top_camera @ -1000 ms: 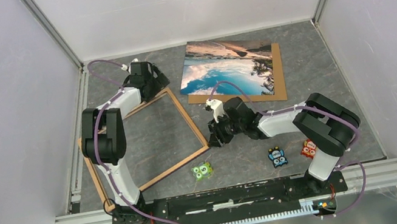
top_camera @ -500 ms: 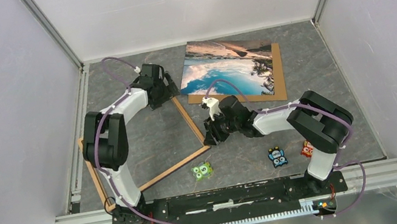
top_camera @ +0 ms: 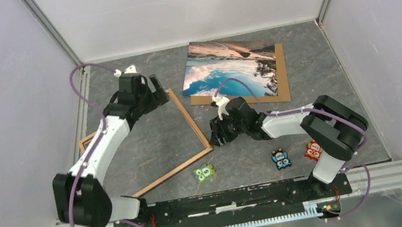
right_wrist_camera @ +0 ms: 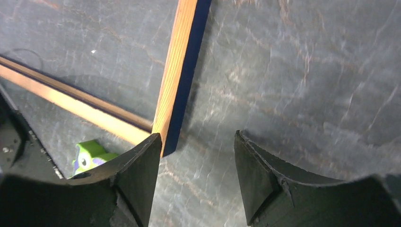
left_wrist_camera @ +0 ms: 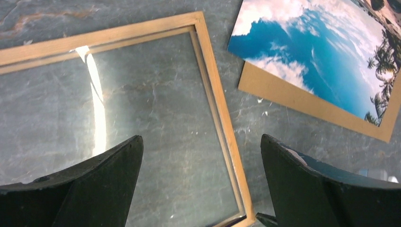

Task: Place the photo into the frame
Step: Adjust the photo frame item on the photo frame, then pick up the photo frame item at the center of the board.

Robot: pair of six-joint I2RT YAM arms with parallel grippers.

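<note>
The frame (top_camera: 190,120) lies flat at the left of the table with its light wood back up. It holds a glass pane that shows glare in the left wrist view. The photo (top_camera: 231,69) lies face up at the back, on a brown cardboard board (top_camera: 282,83). My left gripper (top_camera: 151,95) hovers open over the frame's far corner, its jaws astride the right rail (left_wrist_camera: 213,94), and the photo (left_wrist_camera: 321,56) is beyond. My right gripper (top_camera: 215,137) is open and low at the frame's near right corner (right_wrist_camera: 179,71). That corner lies just beside its left finger, with bare table between the jaws.
Three small toy figures stand near the front edge: a green one (top_camera: 204,173), a blue one (top_camera: 281,158) and a red one (top_camera: 313,150). The green one (right_wrist_camera: 90,156) is just left of my right gripper. White walls enclose the table on three sides.
My right gripper's jaws have widened beside the frame's near right corner. The left arm has swung out to the left and its gripper has drawn back slightly from the photo. The frame has not moved.
</note>
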